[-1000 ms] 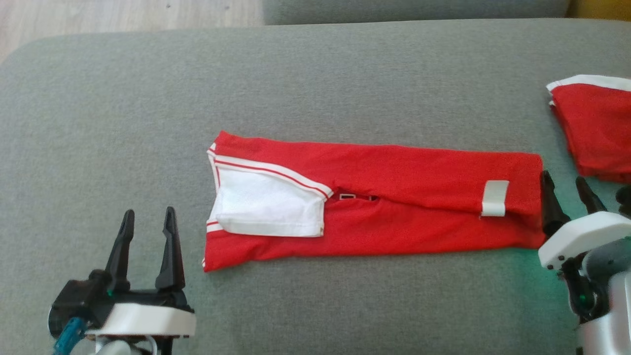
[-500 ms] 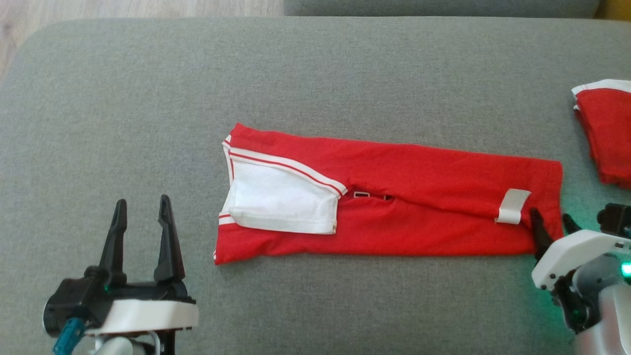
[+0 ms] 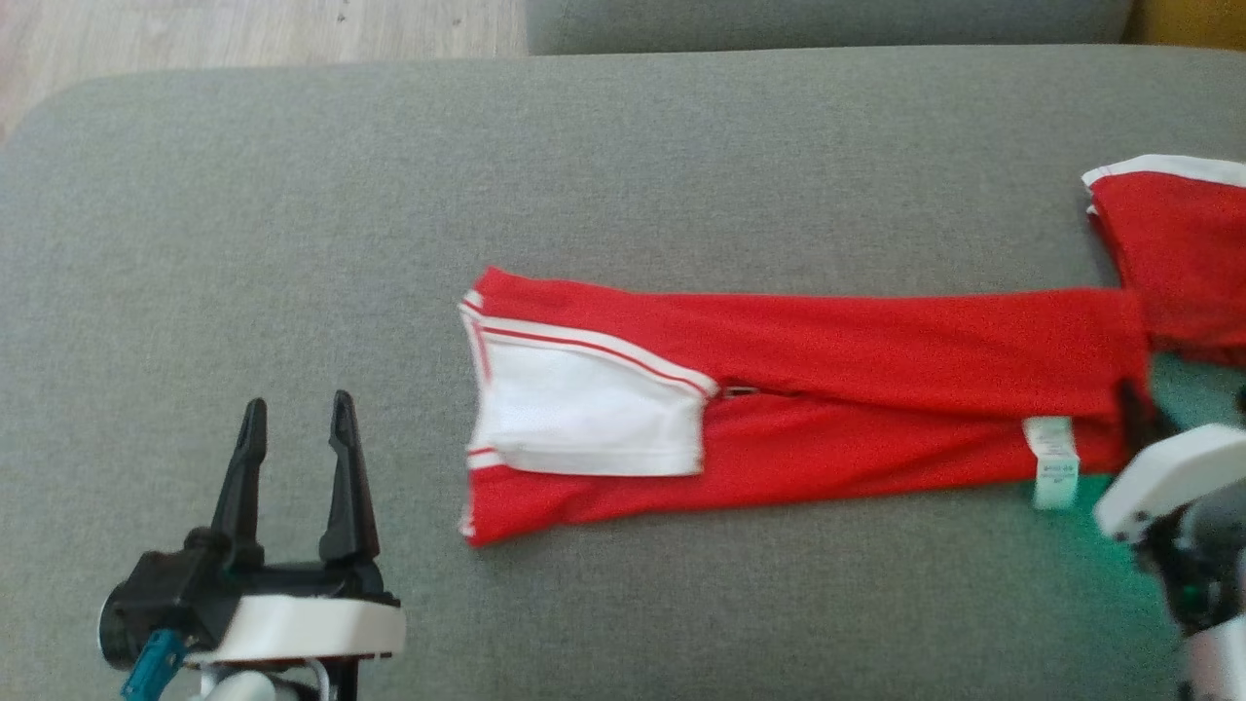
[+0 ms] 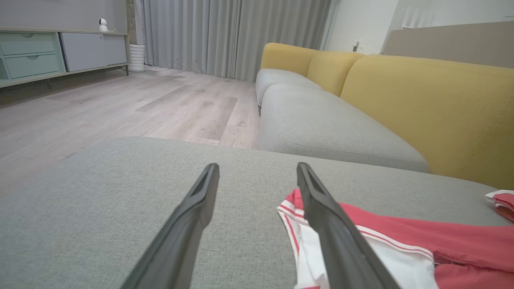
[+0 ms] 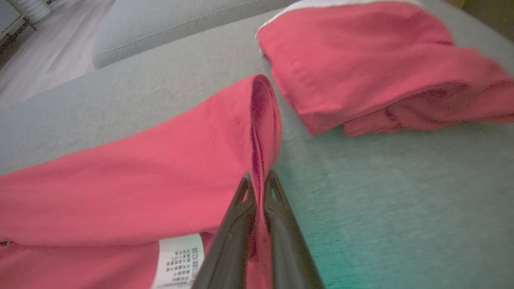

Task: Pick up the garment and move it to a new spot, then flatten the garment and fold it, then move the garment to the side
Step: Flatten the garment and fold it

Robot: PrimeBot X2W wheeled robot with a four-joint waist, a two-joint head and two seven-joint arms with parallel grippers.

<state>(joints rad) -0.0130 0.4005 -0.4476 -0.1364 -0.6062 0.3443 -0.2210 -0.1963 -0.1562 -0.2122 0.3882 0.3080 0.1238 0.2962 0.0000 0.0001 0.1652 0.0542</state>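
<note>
The garment [image 3: 827,389] is a red shirt with white trim, folded into a long strip across the grey cushion [image 3: 292,214]; its white collar end [image 3: 584,414] points left and a white label [image 3: 1051,462] hangs near the right end. My right gripper [image 3: 1134,414] is shut on the strip's right hem, and in the right wrist view the red cloth [image 5: 160,172] is pinched between the closed fingers [image 5: 281,224] of that gripper [image 5: 259,180]. My left gripper [image 3: 297,428] stands open above the cushion, left of the collar end and apart from it; in its own wrist view that gripper [image 4: 257,172] has the collar [image 4: 305,241] just behind its right finger.
A second folded red piece [image 3: 1178,253] lies at the cushion's right edge, touching the strip's far corner; it also lies beyond the hem [image 5: 381,68]. Wooden floor [image 3: 243,29] lies past the cushion's rounded left corner. A yellow-backed sofa [image 4: 421,104] stands behind.
My right gripper has closed on the garment's right hem, and the strip has stretched and shifted right toward the other red piece. The label now hangs down. The left gripper has stayed open in place.
</note>
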